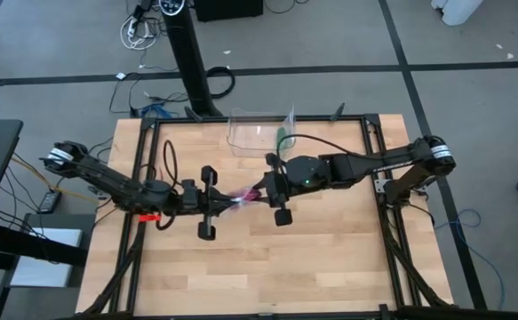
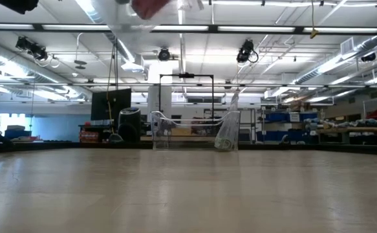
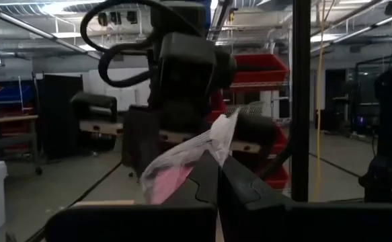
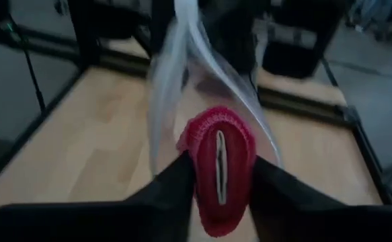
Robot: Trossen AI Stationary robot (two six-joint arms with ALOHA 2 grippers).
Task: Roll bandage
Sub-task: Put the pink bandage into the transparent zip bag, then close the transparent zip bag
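small flattened magenta-pink bandage [image 4: 217,168] roll

Clear plastic container [image 1: 251,132] at wooden table [image 1: 330,249] far edge; small green item [image 1: 283,139] beside it.

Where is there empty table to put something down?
The near half of the table, below both arms, is bare wood. So is the far left corner. It is crowded mid-table, where both end effectors meet over the bandage, and around the clear plastic container at the far edge.
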